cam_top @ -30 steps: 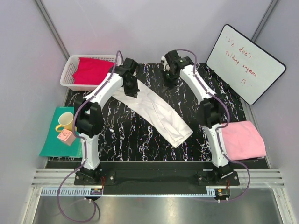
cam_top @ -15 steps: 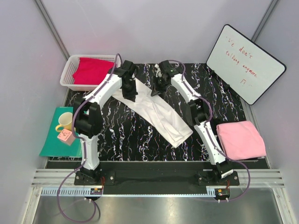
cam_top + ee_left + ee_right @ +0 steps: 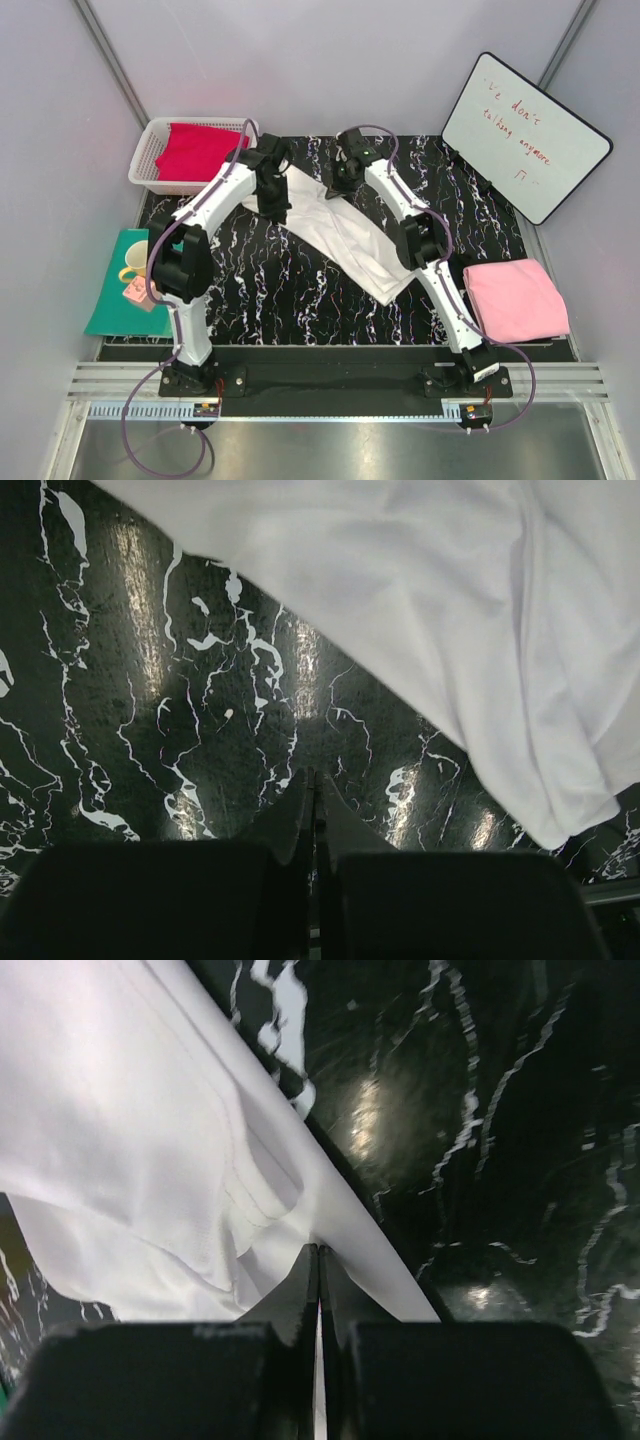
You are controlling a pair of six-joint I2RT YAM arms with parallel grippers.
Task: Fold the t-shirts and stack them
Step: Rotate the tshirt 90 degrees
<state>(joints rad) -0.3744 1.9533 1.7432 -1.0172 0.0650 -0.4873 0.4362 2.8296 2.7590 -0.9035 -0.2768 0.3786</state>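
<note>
From above, both wrists hide the far edge of the white shirt (image 3: 345,240), which slants mid-table from 11 to 5 o'clock. Right gripper (image 3: 318,1250) presses on the shirt, closed and empty; left gripper (image 3: 313,776) is closed, empty, above the table (image 3: 120,680).

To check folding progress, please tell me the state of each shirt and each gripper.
white shirt: long strip across the table, not yet folded small
pink shirt: folded, lying at the table's right edge
red shirt: in the basket, not stacked
left gripper: shut, holding nothing
right gripper: shut, holding nothing, pressing on the white shirt near its edge
</note>
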